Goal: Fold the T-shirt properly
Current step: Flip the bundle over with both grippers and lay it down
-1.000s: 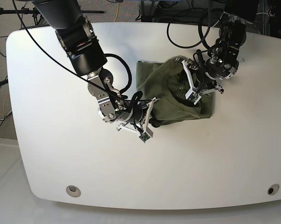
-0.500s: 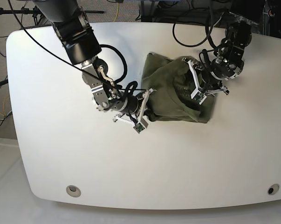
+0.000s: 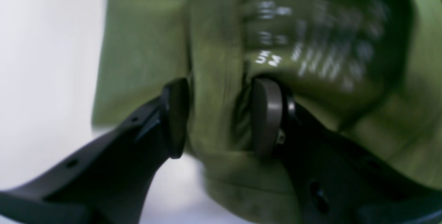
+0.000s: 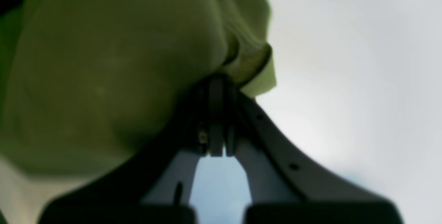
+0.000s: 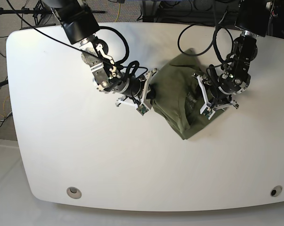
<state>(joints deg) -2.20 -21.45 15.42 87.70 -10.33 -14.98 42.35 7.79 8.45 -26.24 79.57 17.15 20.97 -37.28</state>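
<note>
White table, rounded corners, wide and bare around the cloth, with cables and dark stand legs crowding the floor along the far edge. A round fitting sits near the front-left corner, another at the front-right.

Now to the right gripper: in its wrist view the two jaws are pressed flat together, and a folded edge of the T-shirt is pinched right at their tips (the hem curls out just above the pinch). From the base view that same gripper meets the cloth's left side.

Over to the left gripper: jaws spread apart, a thick roll of olive fabric standing between the two pads. Whether both are pressing on it, I cannot tell; the picture is blurred. White printed label text shows on the fabric just beyond the pads.

The T-shirt itself lies bunched in the middle-right of the table, spanning between the two grippers, its lower point trailing toward the front edge.
</note>
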